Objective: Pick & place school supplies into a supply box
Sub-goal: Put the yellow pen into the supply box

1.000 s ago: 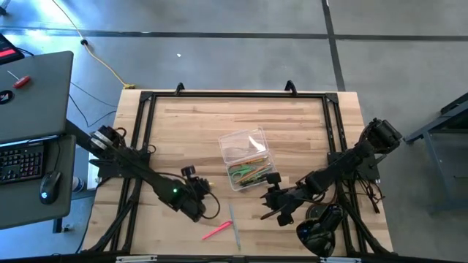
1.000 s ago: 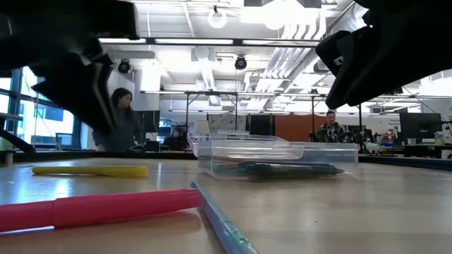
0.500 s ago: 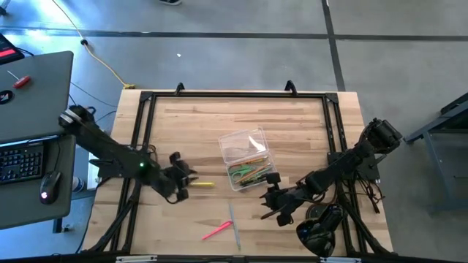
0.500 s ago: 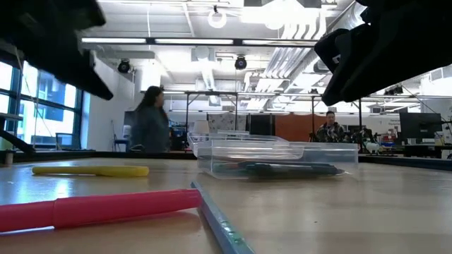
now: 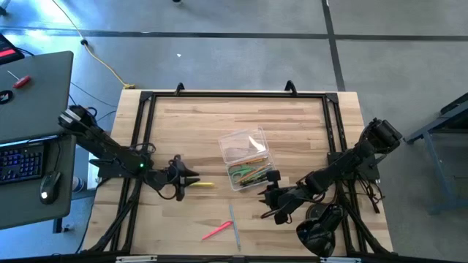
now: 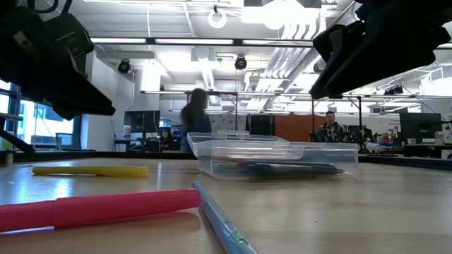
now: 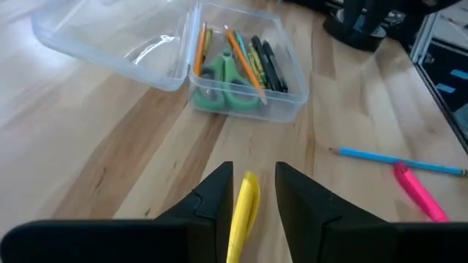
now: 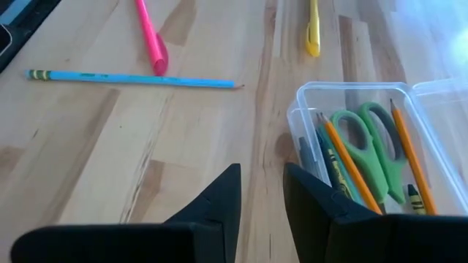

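The left gripper [image 7: 247, 191], fingers parted, straddled the yellow marker [image 7: 243, 212] left of the supply box [image 5: 247, 159]. A clean pick probably required descending squarely before closing. The right gripper [image 8: 261, 191] waited empty, slightly parted, near the box's right.

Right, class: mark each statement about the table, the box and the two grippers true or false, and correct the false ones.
1. The green scissors lie inside the clear box. True.
2. The yellow pen is already in the box. False: it lies on the table, between the open fingers of the left gripper.
3. The pink pen and blue pencil lie on the table. True.
4. The right gripper holds the blue pencil. False: it is open and empty, beside the box.
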You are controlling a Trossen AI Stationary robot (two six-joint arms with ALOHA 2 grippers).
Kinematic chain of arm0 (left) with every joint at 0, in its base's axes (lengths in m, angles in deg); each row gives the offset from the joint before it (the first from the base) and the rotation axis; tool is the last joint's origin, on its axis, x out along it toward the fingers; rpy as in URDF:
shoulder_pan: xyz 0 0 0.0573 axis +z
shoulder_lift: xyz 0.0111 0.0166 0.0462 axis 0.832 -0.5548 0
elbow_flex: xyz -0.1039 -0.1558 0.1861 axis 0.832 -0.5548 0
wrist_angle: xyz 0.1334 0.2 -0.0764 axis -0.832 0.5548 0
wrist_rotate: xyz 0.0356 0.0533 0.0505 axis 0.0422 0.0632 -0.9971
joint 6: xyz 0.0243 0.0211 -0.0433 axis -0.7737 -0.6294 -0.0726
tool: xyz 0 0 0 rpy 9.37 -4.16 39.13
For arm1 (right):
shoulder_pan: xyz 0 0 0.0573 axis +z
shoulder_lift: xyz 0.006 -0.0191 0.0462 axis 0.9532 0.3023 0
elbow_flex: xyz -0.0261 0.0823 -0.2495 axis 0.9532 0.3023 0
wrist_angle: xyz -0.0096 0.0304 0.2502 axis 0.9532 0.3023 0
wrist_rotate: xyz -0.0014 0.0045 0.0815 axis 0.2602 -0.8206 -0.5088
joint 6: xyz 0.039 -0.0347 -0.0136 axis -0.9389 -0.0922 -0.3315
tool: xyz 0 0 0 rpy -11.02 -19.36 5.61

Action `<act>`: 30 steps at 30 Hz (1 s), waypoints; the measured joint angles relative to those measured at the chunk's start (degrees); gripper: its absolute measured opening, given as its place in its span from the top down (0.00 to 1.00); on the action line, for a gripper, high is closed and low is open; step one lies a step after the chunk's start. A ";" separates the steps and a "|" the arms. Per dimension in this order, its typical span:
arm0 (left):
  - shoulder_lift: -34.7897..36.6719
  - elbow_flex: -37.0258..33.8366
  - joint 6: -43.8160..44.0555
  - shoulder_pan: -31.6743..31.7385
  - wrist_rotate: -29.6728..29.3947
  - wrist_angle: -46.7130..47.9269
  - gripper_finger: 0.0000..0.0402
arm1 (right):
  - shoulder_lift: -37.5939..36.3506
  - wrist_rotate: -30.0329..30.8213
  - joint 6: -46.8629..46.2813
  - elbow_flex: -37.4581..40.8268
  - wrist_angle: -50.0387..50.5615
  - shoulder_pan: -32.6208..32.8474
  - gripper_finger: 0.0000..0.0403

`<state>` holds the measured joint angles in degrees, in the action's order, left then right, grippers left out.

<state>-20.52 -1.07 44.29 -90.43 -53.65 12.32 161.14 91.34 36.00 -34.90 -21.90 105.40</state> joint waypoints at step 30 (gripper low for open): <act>-32.46 10.45 -2.92 0.13 -2.72 -6.65 0.65 | 0.00 -0.35 -0.13 0.00 -0.35 0.00 0.80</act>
<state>-52.98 9.38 41.38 -90.30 -56.36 5.67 161.14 90.99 35.87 -34.90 -22.25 105.40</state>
